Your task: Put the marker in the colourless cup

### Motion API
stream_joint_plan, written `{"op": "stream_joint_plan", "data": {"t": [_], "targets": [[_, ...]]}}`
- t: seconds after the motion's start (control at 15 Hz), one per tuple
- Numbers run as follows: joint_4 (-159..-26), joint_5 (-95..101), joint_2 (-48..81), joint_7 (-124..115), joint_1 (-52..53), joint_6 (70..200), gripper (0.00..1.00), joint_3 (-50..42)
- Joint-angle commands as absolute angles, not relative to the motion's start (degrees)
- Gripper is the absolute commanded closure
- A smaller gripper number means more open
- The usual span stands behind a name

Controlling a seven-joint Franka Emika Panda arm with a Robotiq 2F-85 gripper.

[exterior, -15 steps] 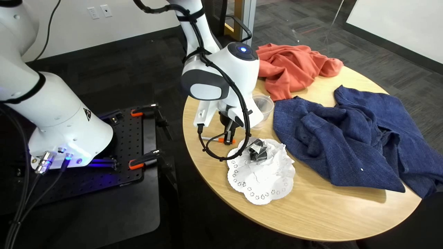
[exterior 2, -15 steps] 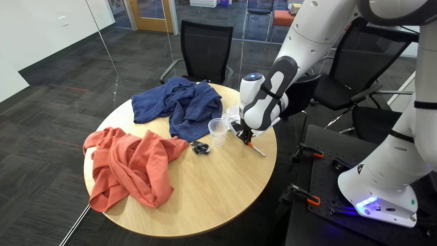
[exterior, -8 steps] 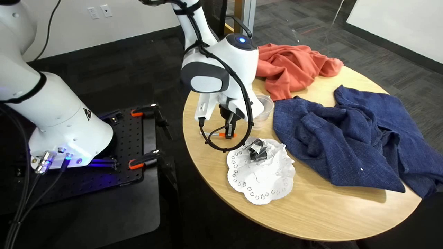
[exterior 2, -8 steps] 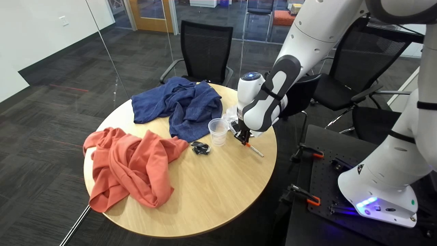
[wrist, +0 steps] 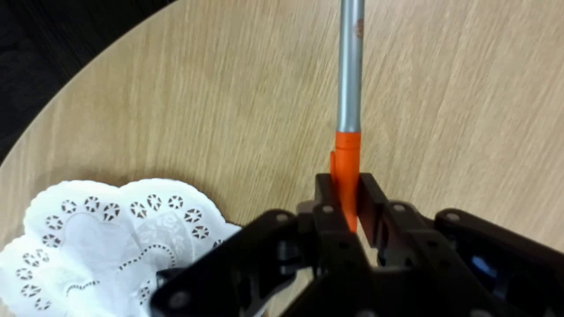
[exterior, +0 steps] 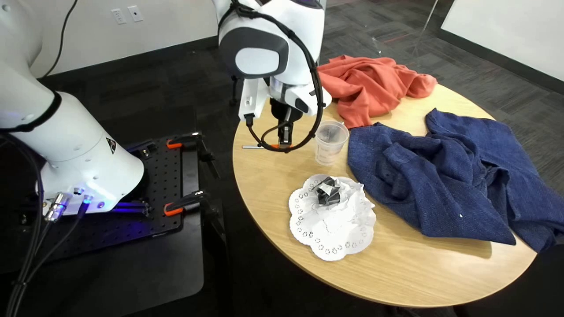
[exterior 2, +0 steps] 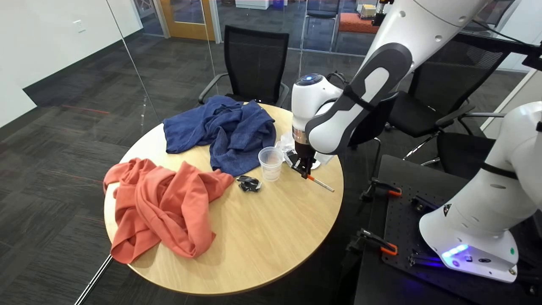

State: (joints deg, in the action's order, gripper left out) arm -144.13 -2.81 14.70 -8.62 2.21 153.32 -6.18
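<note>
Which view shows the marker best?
Wrist view: the marker is large, its orange end clear in the gripper, but its silver tip out of frame. Both exterior views show it small, silver tip visible, orange end partly covered.

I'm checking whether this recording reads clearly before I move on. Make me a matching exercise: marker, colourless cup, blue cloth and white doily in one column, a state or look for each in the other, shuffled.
Things
1. marker
2. colourless cup
3. blue cloth
4. white doily

States
A. heaped in loose folds
B. scalloped edge with a pierced pattern
C. held by its orange part in the gripper
D. standing upright

Pairs: 1-C, 2-D, 3-A, 4-B
</note>
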Motion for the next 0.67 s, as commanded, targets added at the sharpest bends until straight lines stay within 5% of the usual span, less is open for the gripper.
{"op": "stream_joint_plan", "data": {"t": [0.0, 0.6], "targets": [[-147.53, -1.67, 5.66, -9.45, 1.93, 149.12, 0.96, -4.76], [-142.36, -2.71, 0.08, -13.2, 1.81, 147.66, 0.96, -1.33]]}}
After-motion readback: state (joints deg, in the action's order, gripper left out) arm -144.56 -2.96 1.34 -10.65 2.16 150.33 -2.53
